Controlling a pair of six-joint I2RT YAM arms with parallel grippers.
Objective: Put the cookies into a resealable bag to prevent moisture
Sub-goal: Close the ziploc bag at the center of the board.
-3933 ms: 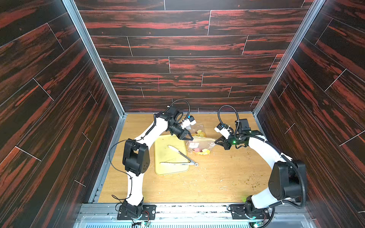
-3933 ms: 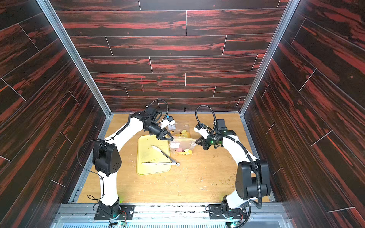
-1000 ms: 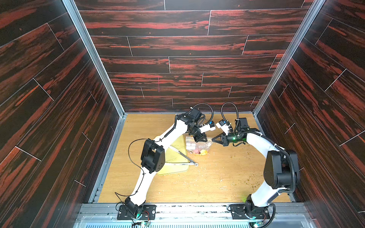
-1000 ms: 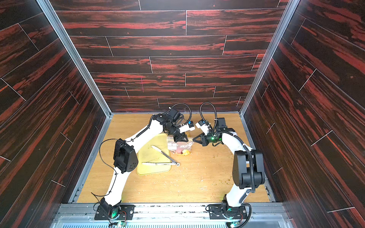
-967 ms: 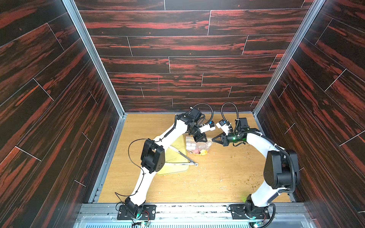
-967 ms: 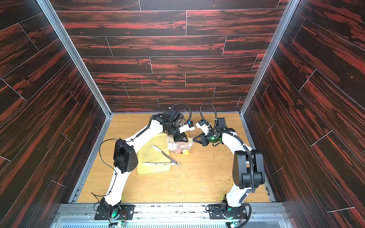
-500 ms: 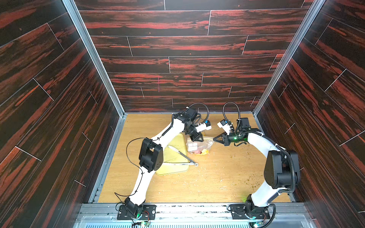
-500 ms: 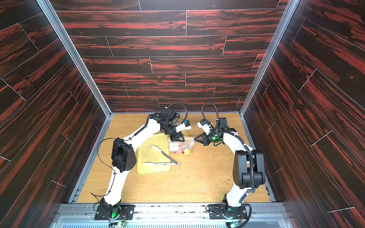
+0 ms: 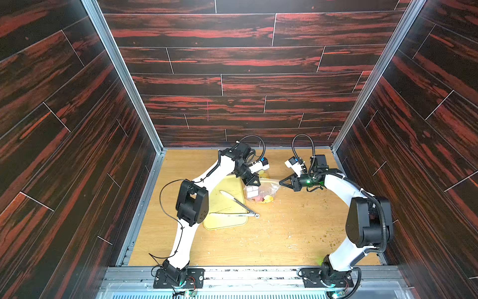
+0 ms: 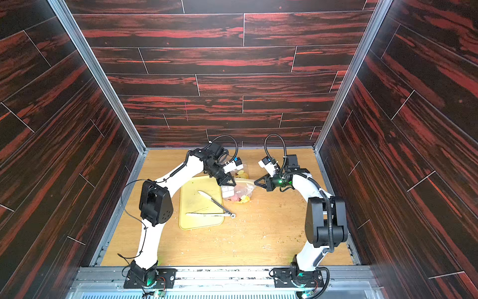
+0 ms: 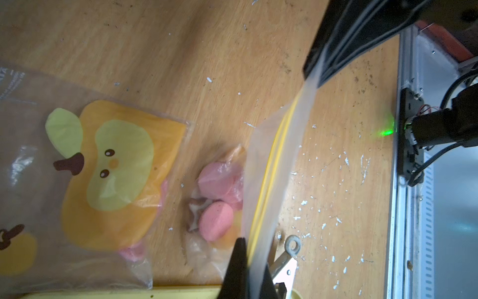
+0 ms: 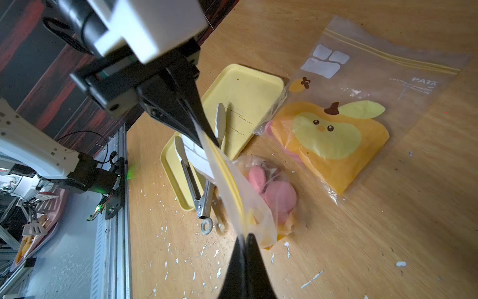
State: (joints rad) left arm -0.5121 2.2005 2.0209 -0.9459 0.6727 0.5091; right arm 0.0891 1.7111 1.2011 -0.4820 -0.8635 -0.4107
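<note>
A scuffed wooden table point(image 9: 284, 233) is taken up at its middle by a pale yellow rectangular plastic tray point(image 9: 222, 220), bare of cookies. A flat clear bag printed with an orange apple point(image 12: 336, 134) is laid beside the tray. A second clear resealable bag with a yellow zip strip point(image 12: 232, 178) is held stretched between the arms. Hinged metal tongs point(image 9: 238, 204) are left across the tray. The left gripper point(image 9: 253, 183) and right gripper point(image 9: 281, 182) are each pinched tight on one end of the strip. The flat round pink cookies point(image 12: 280, 195) are bunched in the sagging bottom. Sealing is judged to be in hand; next, the strip should be kept taut and pressed shut along its length.
</note>
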